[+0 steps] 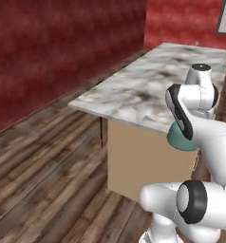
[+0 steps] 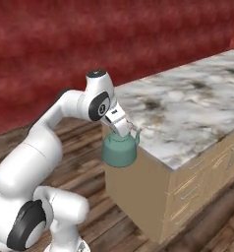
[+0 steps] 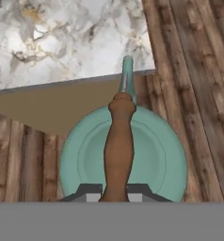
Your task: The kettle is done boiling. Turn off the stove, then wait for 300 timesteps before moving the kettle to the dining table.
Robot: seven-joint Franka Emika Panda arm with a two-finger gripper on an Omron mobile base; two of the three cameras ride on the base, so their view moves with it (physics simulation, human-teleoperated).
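Right base view had the gripper clamped on the brown handle of the kettle, which hung upright in the air just off the corner of the dining table, about level with its marble top. Squat, round and teal-green, it pointed its short spout toward the table; hand view showed handle and spout in line.
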